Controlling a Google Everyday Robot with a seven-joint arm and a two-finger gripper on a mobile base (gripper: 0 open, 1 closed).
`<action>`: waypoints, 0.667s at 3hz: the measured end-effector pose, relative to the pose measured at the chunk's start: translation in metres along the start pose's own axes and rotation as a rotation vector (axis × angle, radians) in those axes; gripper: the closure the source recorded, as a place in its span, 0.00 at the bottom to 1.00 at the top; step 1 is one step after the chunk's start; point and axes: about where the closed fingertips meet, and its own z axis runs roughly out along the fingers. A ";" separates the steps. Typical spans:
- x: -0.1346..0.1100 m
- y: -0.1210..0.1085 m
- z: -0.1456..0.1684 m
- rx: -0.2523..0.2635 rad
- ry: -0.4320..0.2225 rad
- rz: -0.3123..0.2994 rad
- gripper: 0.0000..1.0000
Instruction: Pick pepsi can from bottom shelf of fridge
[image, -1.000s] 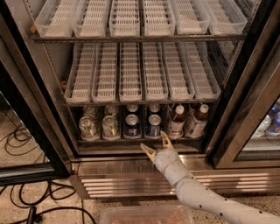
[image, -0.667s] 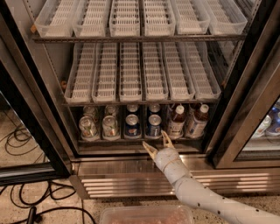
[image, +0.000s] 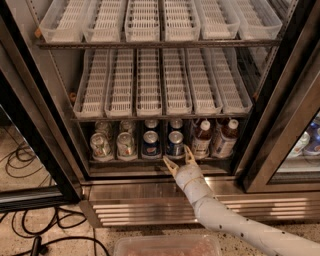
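The fridge stands open before me. On its dark bottom shelf stand two pepsi cans in front, one left of centre and one beside it, with more behind. My gripper is open, its two fingertips spread just below and in front of the right pepsi can, at the shelf's front lip. It holds nothing. My white arm comes in from the lower right.
Two green-and-silver cans stand left of the pepsi cans. Two white-capped bottles stand right of them. White slotted trays fill the shelves above. Black door frames flank the opening. Cables lie on the floor at left.
My gripper has moved slightly toward the bottom shelf, closer to the right pepsi can. Nothing else has moved.
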 end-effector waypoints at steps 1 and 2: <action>0.001 -0.005 0.007 0.023 -0.005 0.001 0.45; -0.001 -0.010 0.013 0.041 -0.010 0.000 0.44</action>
